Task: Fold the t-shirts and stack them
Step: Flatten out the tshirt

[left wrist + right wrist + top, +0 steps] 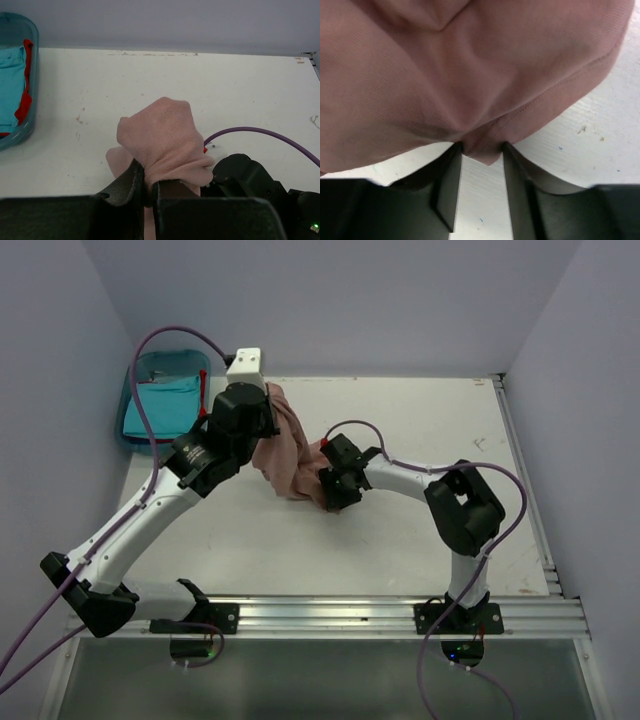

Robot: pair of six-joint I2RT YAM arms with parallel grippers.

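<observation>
Plainly, the pink tee (285, 452) is held up over the table (430, 420), left of centre and toward the far side. It hangs bunched in loose folds from the left gripper (149, 189), whose jaws are shut tight on a gathered wad of cloth. The right gripper (481, 156) is set at the near right edge of the same tee. Its jaws stand part-way apart with a small tuck of hem between the tips, and whether that tuck is clamped cannot be told. A turquoise tee (160, 405) and a red tee (25, 100) are seen lying in the bin (133, 368) at the far left corner. The cloth is judged light, soft and limp: no shape is kept by it, it sags wherever it is not supported, and a thick wad is likely to slip out layer by layer. A firm hold is best taken on a stitched edge, at hem or shoulder seam, where the cloth is doubled. The two grips should be set well apart so that the tee can be drawn flat.
</observation>
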